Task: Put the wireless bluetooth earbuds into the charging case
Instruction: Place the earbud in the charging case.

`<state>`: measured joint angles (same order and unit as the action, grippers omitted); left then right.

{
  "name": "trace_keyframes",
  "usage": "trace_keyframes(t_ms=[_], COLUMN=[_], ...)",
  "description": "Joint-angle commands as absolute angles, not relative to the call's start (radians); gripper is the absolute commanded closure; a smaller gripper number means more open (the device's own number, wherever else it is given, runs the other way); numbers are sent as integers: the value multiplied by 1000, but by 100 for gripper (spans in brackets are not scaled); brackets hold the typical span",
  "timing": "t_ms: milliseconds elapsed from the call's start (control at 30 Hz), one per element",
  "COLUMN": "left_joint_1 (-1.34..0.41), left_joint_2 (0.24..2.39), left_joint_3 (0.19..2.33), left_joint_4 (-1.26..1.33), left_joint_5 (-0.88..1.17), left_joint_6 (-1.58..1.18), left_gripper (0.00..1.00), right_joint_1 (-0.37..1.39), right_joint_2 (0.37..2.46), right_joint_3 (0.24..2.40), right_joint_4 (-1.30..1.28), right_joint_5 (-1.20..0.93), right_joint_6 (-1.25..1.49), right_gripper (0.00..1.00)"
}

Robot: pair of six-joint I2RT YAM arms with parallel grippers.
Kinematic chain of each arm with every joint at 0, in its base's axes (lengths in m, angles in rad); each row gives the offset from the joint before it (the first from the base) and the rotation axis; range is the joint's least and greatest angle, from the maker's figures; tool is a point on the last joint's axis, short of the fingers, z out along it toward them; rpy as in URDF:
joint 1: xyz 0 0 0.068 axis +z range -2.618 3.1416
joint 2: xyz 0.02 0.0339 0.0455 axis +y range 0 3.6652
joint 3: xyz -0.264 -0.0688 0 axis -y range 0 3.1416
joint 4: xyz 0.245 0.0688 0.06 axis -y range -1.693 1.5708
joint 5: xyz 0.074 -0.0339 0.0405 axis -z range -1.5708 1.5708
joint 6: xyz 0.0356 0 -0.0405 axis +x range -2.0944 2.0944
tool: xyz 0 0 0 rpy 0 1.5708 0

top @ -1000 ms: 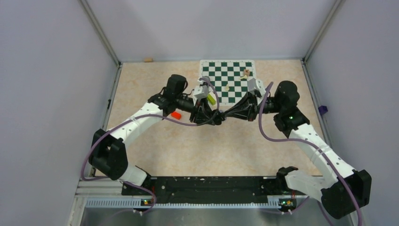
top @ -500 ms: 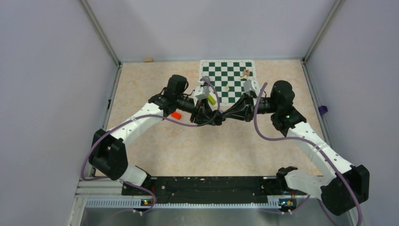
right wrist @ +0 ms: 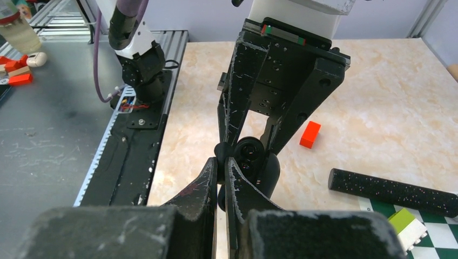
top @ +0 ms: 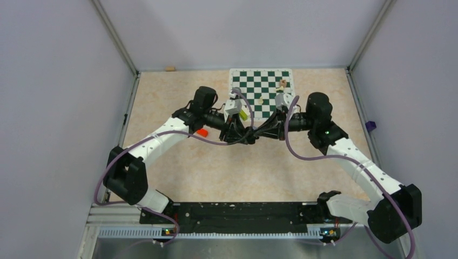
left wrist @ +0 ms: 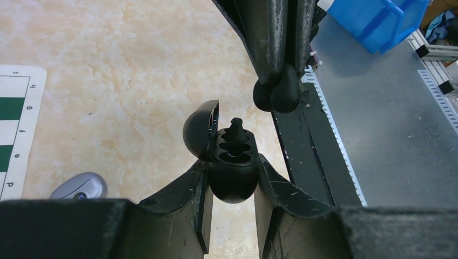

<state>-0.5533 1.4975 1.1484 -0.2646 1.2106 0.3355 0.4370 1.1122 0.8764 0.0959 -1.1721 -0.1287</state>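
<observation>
My left gripper (left wrist: 233, 174) is shut on the black charging case (left wrist: 233, 162), held above the table with its lid (left wrist: 200, 129) swung open to the left. One black earbud (left wrist: 236, 125) sticks up from the far slot; the near slots look empty. My right gripper (right wrist: 221, 163) is shut on a second black earbud (right wrist: 220, 150), which also shows in the left wrist view (left wrist: 284, 93), just beyond and to the right of the case. In the top view both grippers (top: 237, 135) (top: 260, 133) meet at mid-table. A purple piece is in view by the right wall.
A red block (top: 202, 131) lies left of the left gripper. A black microphone (right wrist: 391, 191) and a green-white block (right wrist: 408, 225) lie by the chessboard (top: 262, 86), which carries a few small pieces. A grey oval object (left wrist: 80, 186) lies near the board's edge.
My right arm has moved left, bringing its gripper with the earbud closer to the case. The left arm has barely moved.
</observation>
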Motion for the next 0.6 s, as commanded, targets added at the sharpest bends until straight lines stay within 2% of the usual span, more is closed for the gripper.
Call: trace_keyframes(t_ms=[0,567], left_joint_1=[-560,-566], left_joint_2=[1502,1509], left_joint_3=[1192,1200], left_joint_4=[-267,-284], left_joint_5=[1218,1211], left_joint_6=[350,363], left_gripper=[100,100], right_joint_1=[454,473], right_joint_2=[1116,1135], right_joint_3=[887,882], right_joint_4=[94,94], right_joint_5=[-1155,-1090], right_joint_6=[-175,-192], right_gripper=[100,100])
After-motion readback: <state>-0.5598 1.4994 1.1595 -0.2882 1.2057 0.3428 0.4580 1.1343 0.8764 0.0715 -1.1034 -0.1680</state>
